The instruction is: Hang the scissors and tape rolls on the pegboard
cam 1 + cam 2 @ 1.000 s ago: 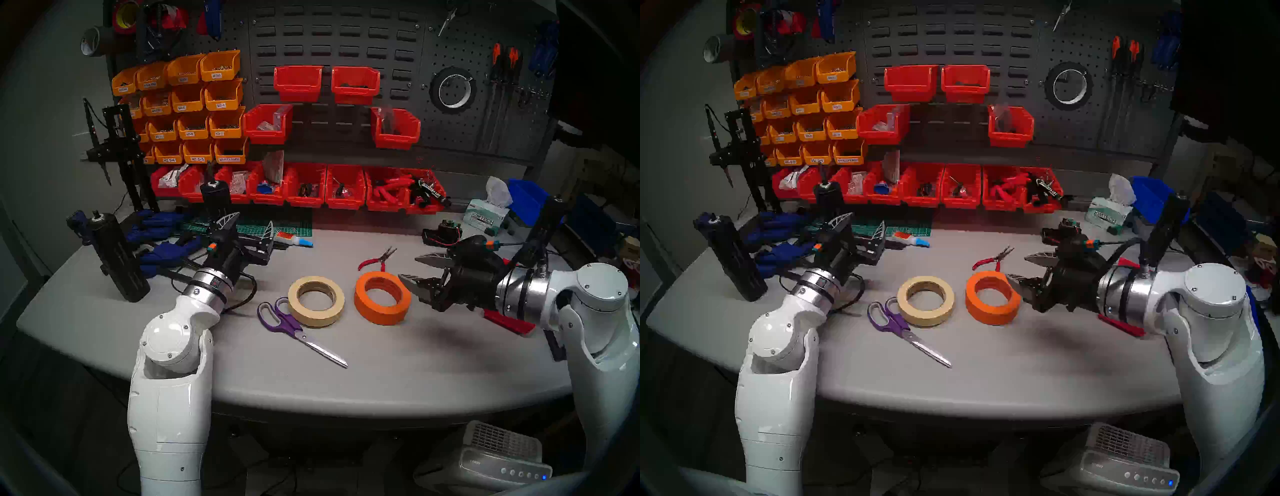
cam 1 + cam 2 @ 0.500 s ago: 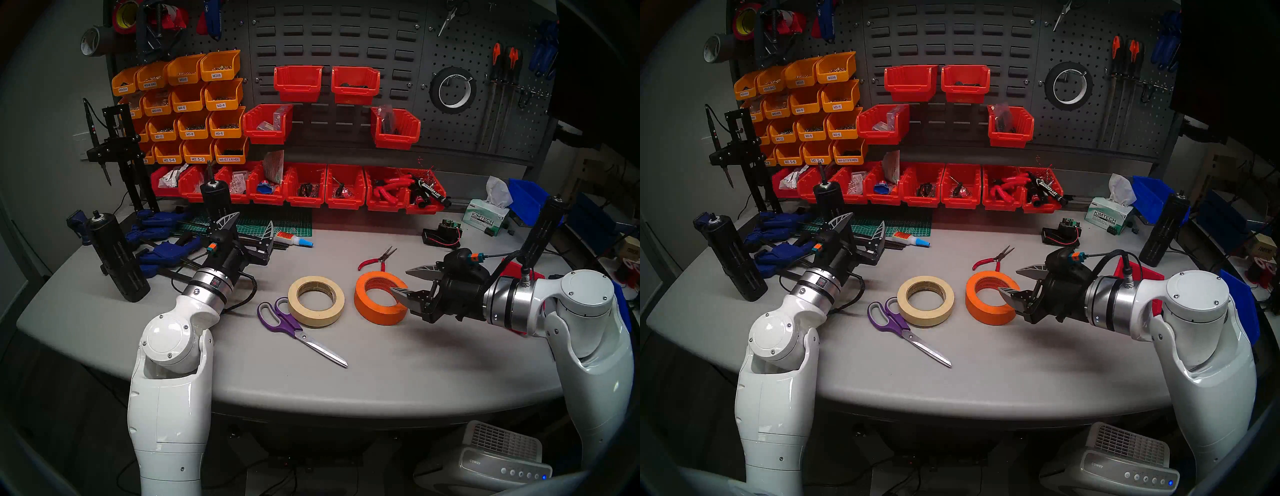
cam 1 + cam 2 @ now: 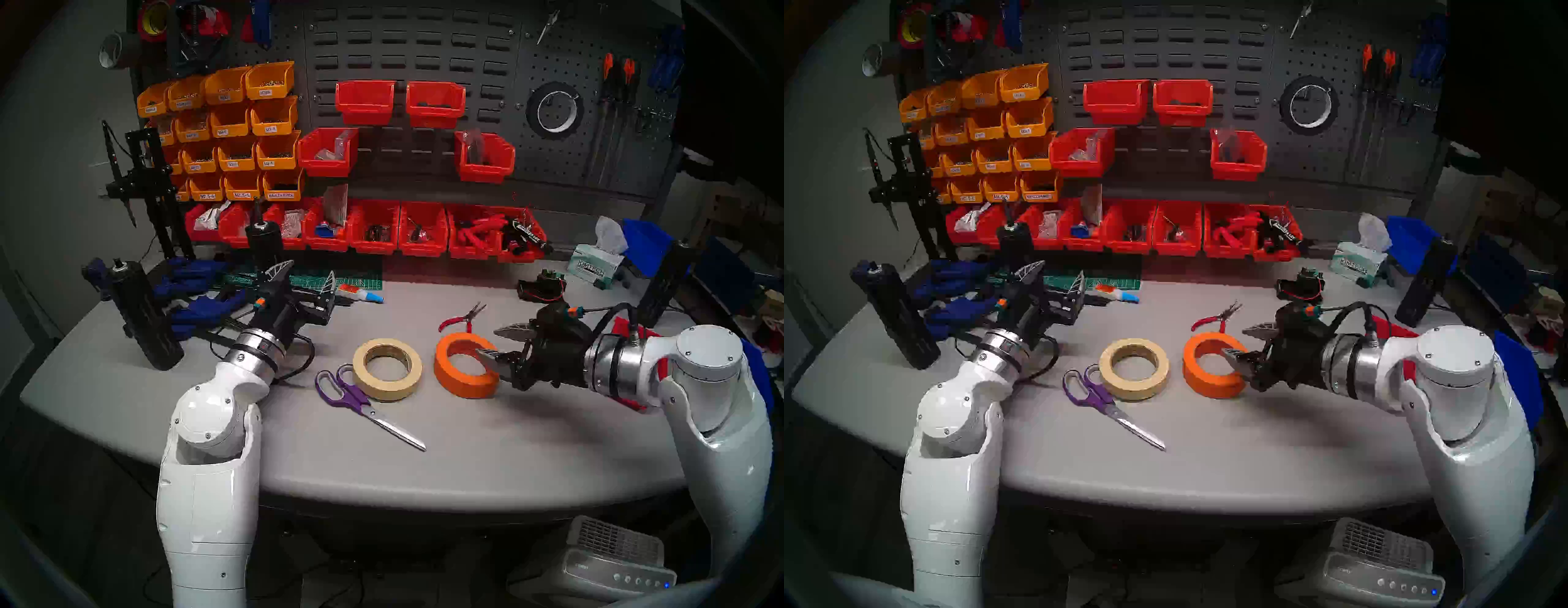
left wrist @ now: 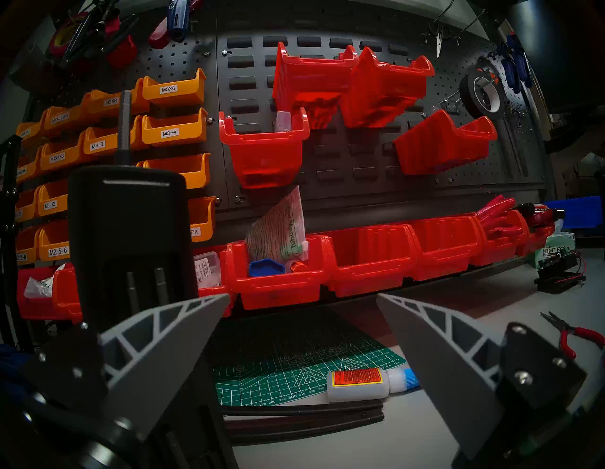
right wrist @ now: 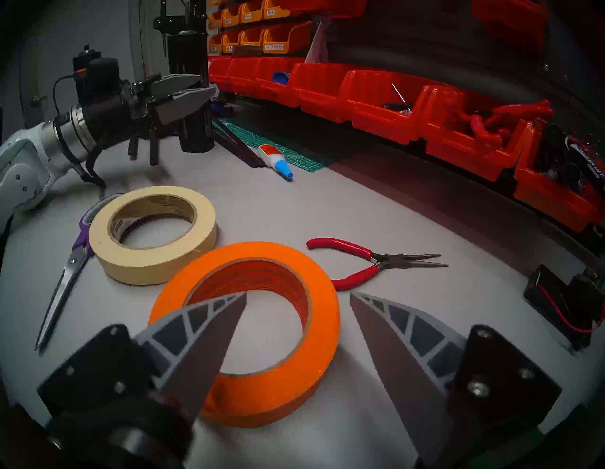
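Head stereo left view shows the orange tape roll (image 3: 466,366) lying flat on the grey surface (image 3: 466,458), and everything else here is placed from that roll. The right tool (image 3: 494,342) is at the roll's right side with its two fingers spread wide. One finger tip pokes over the roll's hole and the other finger sits outside the ring, farther back. In the right wrist view the same thing shows: one finger (image 5: 209,330) hangs over the hole of the orange tape roll (image 5: 314,294) and the other finger is off to the side of it, so nothing is pinched. I cannot tell if the finger touches the roll. The cream tape roll (image 3: 387,368) lies flat just left of the orange roll, not touching it. The purple scissors (image 3: 360,403) lie left of the orange roll too, with their handles tucked against the cream roll and their blades pointing toward the front edge. The red pliers (image 3: 462,318) lie just behind the orange roll. The black tape roll (image 3: 555,110) hangs on the pegboard (image 3: 594,140), far behind the orange roll and to the right. The left tool (image 3: 305,280) is far to the left of the orange roll, spread open and holding nothing.
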Tool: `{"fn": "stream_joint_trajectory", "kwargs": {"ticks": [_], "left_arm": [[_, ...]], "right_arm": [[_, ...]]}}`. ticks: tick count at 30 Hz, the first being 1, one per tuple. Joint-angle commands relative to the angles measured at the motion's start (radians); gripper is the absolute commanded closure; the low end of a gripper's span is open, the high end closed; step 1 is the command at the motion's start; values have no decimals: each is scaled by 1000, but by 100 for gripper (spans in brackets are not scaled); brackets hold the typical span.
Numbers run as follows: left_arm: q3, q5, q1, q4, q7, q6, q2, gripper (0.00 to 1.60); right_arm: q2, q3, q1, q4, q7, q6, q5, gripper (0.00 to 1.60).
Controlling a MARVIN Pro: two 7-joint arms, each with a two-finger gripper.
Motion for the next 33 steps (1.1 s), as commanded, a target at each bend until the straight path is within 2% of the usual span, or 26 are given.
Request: {"fn": "stream_joint_trajectory", "kwargs": {"ticks": [1,16,28,33], "left_arm": [[0,0,0,0,0,-7,0,0],[0,0,0,0,0,-7,0,0],[0,0,0,0,0,-7,0,0],[0,0,0,0,0,-7,0,0]], "right_arm": [[21,-21,46,2,-6,-1,-11,42],[35,-67,104,39,-20,19,-28,45],[66,-141,156,66,-26,37,-57,46],[71,-158,173,73,-26,45,-60,52]]}}
